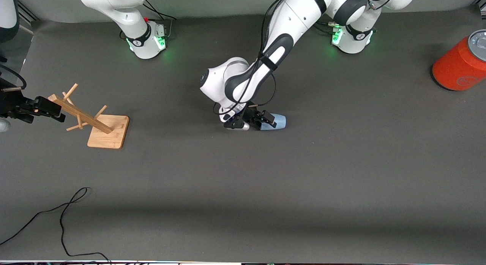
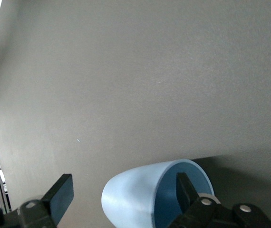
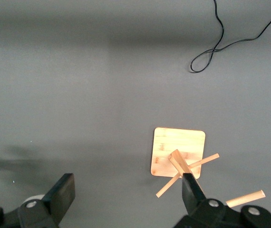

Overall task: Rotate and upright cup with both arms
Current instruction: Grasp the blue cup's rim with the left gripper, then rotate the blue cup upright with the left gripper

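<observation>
The pale blue cup (image 1: pixel 279 122) lies on its side on the grey mat in the middle of the table, its open rim toward the right arm's end. My left gripper (image 1: pixel 252 120) is low at that rim and open. In the left wrist view the cup (image 2: pixel 135 194) fills the space between the fingers of the left gripper (image 2: pixel 123 190). One finger (image 2: pixel 185 187) is inside the mouth. The other finger (image 2: pixel 62 192) is outside, clear of the wall. My right gripper (image 1: pixel 56 112) waits open and empty over the wooden rack, and the right wrist view (image 3: pixel 127 190) shows it too.
A wooden peg rack (image 1: pixel 108 132) stands at the right arm's end, also in the right wrist view (image 3: pixel 178 145). A large orange-red can (image 1: pixel 461 63) stands at the left arm's end. A black cable (image 1: pixel 62 215) lies near the front edge.
</observation>
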Tool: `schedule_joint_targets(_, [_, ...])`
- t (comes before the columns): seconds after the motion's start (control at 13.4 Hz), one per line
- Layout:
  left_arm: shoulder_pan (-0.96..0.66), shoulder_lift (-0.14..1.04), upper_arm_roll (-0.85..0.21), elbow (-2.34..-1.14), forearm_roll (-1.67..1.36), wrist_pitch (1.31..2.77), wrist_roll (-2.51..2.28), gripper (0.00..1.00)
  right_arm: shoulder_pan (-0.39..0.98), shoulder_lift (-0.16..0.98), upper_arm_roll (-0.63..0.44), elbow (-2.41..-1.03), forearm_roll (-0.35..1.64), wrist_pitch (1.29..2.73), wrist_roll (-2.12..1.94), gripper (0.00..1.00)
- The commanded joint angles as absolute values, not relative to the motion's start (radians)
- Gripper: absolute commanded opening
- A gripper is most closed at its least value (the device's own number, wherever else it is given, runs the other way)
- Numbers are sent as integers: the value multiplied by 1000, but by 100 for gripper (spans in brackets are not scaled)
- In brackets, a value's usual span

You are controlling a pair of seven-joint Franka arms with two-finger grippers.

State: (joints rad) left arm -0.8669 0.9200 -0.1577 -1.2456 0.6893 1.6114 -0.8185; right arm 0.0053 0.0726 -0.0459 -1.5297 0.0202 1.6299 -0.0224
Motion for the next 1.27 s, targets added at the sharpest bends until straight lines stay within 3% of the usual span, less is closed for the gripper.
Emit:
schedule_joint_targets(0.0, [-868, 922, -155, -1227, 686, 1611, -732, 51, 5, 54, -48, -1543, 9, 1609, -61, 100])
schedule_joint_targets(0.07, [-868, 922, -155, -1227, 689, 1609, -726, 20, 5, 49, -49, -1543, 9, 1594, -61, 100])
schedule_joint_targets(0.15, [-870, 922, -155, -1227, 689, 1606, -724, 0, 5, 45, -49, -1542, 9, 1570, -61, 100])
schedule_joint_targets(0.52, [-868, 902, -155, -1221, 684, 1586, -723, 0, 5, 40, -49, -1540, 9, 1562, -61, 100])
schedule_joint_targets(0.75, [-813, 841, -163, -1172, 612, 1462, -700, 0, 5, 48, -48, -1539, 9, 1562, -60, 100])
schedule_joint_targets(1.05, [-610, 570, -160, -1166, 343, 1474, -710, 0, 5, 52, -48, -1537, 12, 1562, -60, 100])
schedule_joint_targets(1.2, [-516, 433, -158, -1225, 215, 1515, -716, 0, 5, 52, -48, -1536, 12, 1562, -60, 100])
